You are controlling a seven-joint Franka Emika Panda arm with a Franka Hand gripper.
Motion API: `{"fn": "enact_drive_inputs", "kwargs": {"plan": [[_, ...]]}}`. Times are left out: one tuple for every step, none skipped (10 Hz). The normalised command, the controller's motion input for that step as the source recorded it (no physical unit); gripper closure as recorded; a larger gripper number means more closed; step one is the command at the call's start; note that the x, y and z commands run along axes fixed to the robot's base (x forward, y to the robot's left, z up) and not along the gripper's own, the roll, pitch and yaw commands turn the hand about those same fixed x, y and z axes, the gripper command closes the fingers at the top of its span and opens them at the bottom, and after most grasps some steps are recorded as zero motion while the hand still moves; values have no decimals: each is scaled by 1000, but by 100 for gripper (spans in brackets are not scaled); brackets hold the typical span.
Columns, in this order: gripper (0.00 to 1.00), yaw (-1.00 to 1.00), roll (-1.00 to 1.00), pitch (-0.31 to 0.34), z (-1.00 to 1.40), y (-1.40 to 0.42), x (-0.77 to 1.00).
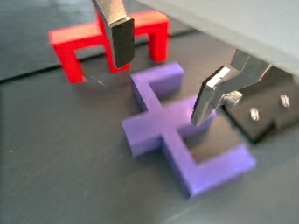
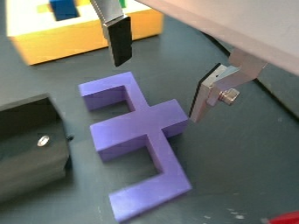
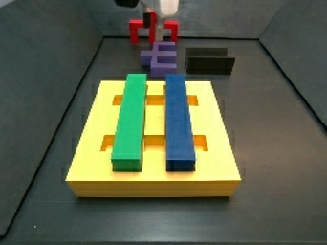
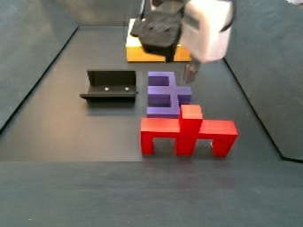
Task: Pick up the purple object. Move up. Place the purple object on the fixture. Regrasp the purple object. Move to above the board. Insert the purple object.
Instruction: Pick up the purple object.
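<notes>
**A:** Where do things stand? The gripper (image 2: 158,74) hangs above the purple object (image 2: 135,140), its two silver fingers spread wide with nothing between them but air. The purple object lies flat on the dark floor, in the middle of both wrist views.

**B:** And in a side view the purple object (image 4: 164,94) sits at the centre of the frame, with the red piece (image 4: 187,133) just below it, close enough that I cannot tell whether they touch. That is my worry. If the fingers come down off line, one pad could catch the red piece or land on top of a purple leg instead of sliding past the stem.

**A:** Agreed. A wrist view shows one finger (image 1: 118,39) in front of the red piece (image 1: 87,44), at the upper left of that frame. A grip on the wrong part would likely twist the piece as it lifts.

**B:** What else is around?

**A:** The fixture (image 4: 109,87) stands left of centre in that side view, apart from the purple object, with bare floor between. The board (image 3: 153,144) fills the lower half of a side view, carrying a long green bar (image 3: 128,120) and a long blue bar (image 3: 178,120) side by side.

**B:** So the board is a short gap away. The red piece crowds the pick.
</notes>
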Motion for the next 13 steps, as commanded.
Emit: {"fn": "enact_drive_inputs", "kwargs": {"plan": [[0,-1000,0,106,-677,0,0],[0,-1000,0,94,-626,0,-6],[0,-1000,0,90,-546,3,-51],[0,-894,0,70,-340,63,-260],[0,-766,0,41,-154,111,-429],[0,-594,0,0,-71,46,-597],[0,-369,-16,-36,-80,54,-374],[0,-109,0,-3,-177,0,-117],[0,43,0,21,-351,63,186],[0,120,0,77,-323,66,440],[0,0,-29,0,-197,46,0],[0,0,-3,4,-100,0,17],[0,0,-10,0,-60,0,0]]}}
